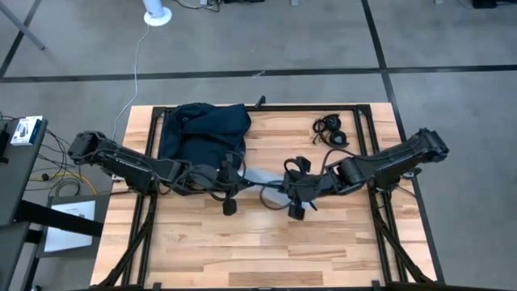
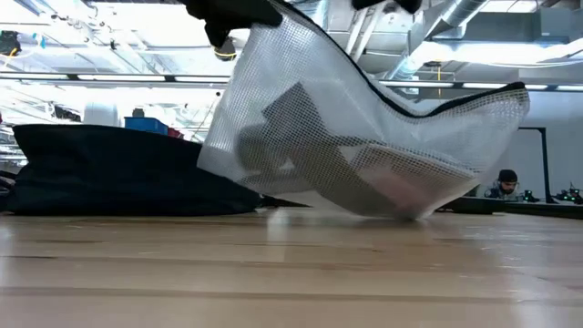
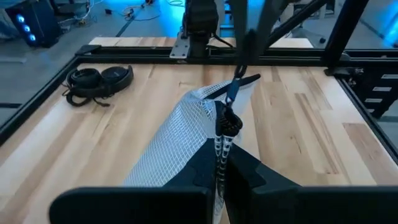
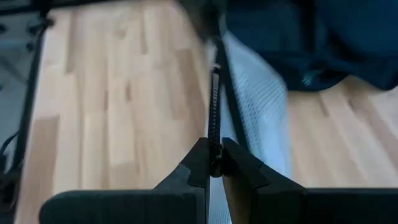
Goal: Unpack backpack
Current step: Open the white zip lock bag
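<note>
A wooden table [image 1: 242, 242] in a black frame stood on a grey floor, and the dark navy backpack [image 1: 202, 129] lay at its far edge, left of centre. Between the arms hung a white mesh pouch [image 2: 346, 137] with a black zipper edge, one corner touching the wood. The left gripper [image 3: 221, 163] and the right gripper [image 4: 214, 163] were each clamped on that zipper edge, with black headphones [image 1: 329, 131] lying well apart.
</note>
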